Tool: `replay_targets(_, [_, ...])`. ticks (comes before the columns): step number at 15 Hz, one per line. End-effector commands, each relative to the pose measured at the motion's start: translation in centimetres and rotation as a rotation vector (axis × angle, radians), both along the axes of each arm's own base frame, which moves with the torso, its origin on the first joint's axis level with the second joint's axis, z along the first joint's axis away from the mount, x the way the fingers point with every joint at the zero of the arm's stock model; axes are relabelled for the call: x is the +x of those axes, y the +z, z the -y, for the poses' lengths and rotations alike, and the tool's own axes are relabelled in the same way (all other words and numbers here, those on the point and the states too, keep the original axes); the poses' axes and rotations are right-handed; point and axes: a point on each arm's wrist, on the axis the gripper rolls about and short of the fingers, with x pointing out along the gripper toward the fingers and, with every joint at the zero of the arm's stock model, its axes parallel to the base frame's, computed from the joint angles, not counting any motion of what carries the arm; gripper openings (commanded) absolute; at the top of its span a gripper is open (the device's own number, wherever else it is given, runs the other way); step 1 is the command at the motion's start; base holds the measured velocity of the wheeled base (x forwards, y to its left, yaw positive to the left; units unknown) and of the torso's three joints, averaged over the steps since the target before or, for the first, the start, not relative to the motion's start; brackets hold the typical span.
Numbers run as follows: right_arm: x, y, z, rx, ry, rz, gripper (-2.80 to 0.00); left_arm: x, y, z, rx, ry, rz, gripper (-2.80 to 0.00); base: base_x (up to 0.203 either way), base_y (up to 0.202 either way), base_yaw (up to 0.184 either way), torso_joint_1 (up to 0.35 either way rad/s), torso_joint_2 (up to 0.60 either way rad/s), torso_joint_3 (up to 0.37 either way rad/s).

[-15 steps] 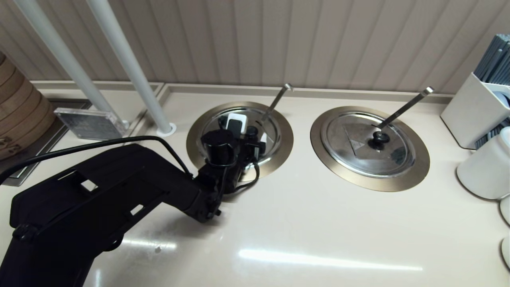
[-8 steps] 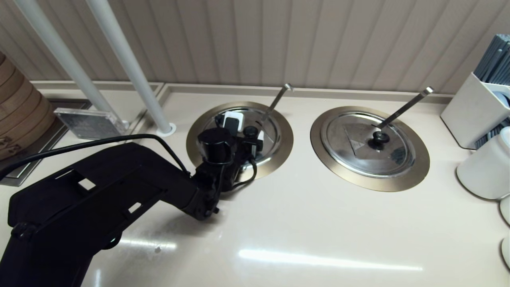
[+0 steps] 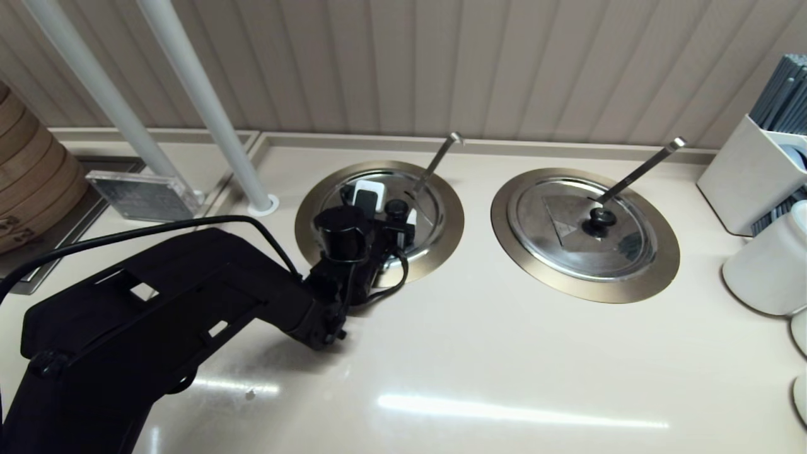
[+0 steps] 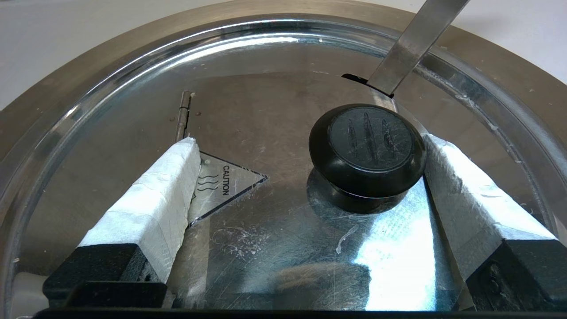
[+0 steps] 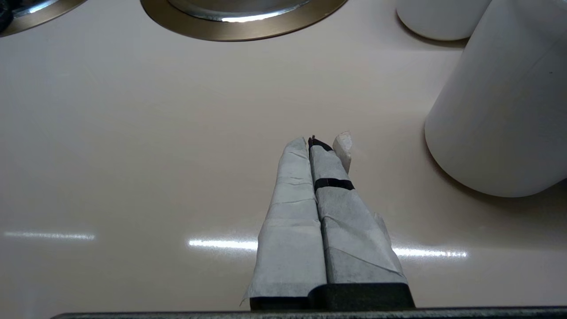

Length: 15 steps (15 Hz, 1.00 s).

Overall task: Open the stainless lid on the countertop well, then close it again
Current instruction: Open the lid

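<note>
The stainless lid (image 3: 431, 214) lies flat in the countertop well, whose brass-toned flange (image 3: 455, 222) rings it. The hook-tipped ladle handle (image 3: 438, 157) sticks up through the lid's edge notch. My left gripper (image 3: 389, 207) is open over the lid, its taped fingers on either side of the black knob (image 3: 395, 207). In the left wrist view one finger (image 4: 460, 186) touches the knob (image 4: 367, 150); the other finger (image 4: 155, 199) stands well apart, partly covering the pale caution triangle (image 4: 226, 184). My right gripper (image 5: 316, 141) is shut and holds nothing, low over bare countertop, out of the head view.
The twin lid (image 3: 583, 227) with its straight ladle handle sits in the ring to the right. White pots (image 3: 766, 268) and a white holder (image 3: 750, 173) crowd the right edge. Two white poles (image 3: 208, 107), a clear sign (image 3: 142, 195) and a bamboo steamer (image 3: 31, 183) stand at the left.
My left gripper has shifted slightly left and farther over the lid, so the knob now shows between its fingers. The lid has not moved.
</note>
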Motion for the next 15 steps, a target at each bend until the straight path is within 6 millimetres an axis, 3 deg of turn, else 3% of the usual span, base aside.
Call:
replay_targets(1, [0.0, -0.1, 0.0, 0.0, 0.0, -0.004, -2.8, 0.2, -0.1, -0.2, 0.004, 0.009, 0.001, 0.0, 0.0, 0.0, 0.0, 0.0, 0.0, 0.0])
replay_targets(15, [0.0, -0.1, 0.0, 0.0, 0.0, -0.004, -2.8, 0.7, 1.2, -1.4, -0.009, 0.036, 0.036, 0.0, 0.0, 0.0, 0.0, 0.0, 0.0, 0.0])
